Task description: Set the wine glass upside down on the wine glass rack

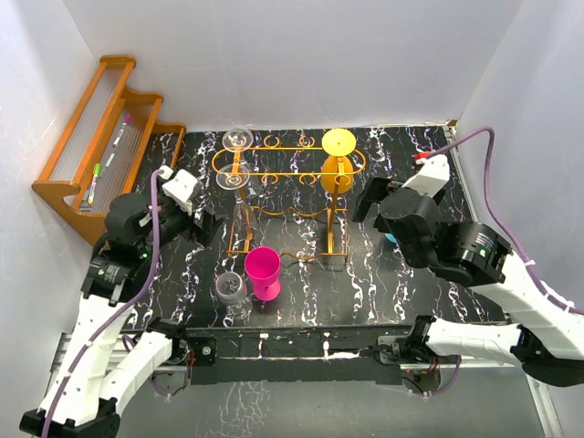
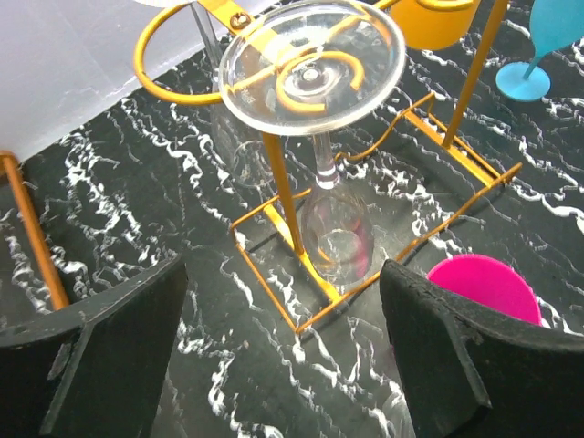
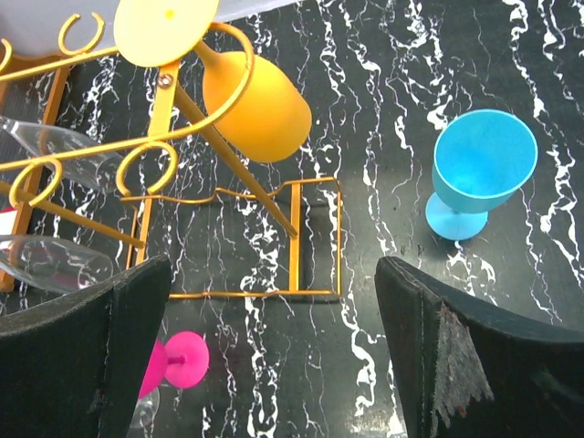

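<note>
Clear stemmed wine glass (image 2: pixel 312 66) hangs upside down in the orange-gold wire wine glass rack (image 2: pixel 285 196).
Its round foot rests on a ring slot at the rack's left end, bowl hanging between the legs. The left gripper (image 2: pixel 283 274) faces it from close by, fingers spread wide, holding nothing. The right gripper (image 3: pixel 274 269) is equally wide and empty, near an upright blue goblet (image 3: pixel 482 164).

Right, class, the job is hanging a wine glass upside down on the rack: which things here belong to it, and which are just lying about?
Job in hand: gold wine glass rack; clear wine glass hung upside down on it; open left gripper facing it.
Lying about: pink glass, blue glass, upright clear glass, hung yellow glass, wooden rack with pens.
</note>
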Motion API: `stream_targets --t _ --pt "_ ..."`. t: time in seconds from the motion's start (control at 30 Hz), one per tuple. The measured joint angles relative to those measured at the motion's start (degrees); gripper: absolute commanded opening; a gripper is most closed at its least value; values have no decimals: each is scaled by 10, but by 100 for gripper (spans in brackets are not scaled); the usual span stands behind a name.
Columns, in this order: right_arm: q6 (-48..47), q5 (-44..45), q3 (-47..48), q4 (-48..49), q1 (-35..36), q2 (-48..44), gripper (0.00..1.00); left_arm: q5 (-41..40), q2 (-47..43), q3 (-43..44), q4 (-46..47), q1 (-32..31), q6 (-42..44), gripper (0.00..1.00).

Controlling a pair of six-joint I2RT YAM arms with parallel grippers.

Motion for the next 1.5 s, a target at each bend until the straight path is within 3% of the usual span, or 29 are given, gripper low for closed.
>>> stream_targets --t 0.3,0.4,0.57,0.77,1.03,1.2,1.5 --pt "26 -27 -52 -42 0 -78 99 -26 30 224 -267 0 56 87" --pt "37 -28 -59 -60 0 -71 100 -40 35 250 -338 0 66 90" --pt "32 -28 -65 -69 0 -53 100 -32 41 291 -445 0 82 81" --pt "25 -37 -64 -56 0 -40 100 19 88 296 -545 0 103 80" --pt "53 -69 -107 -47 0 -146 98 56 142 224 -570 0 128 75" --pt "78 -81 -108 -52 0 -216 94 47 162 182 -519 0 120 64" --pt "88 -75 -89 -59 -1 -205 94 54 177 147 -459 0 120 65"
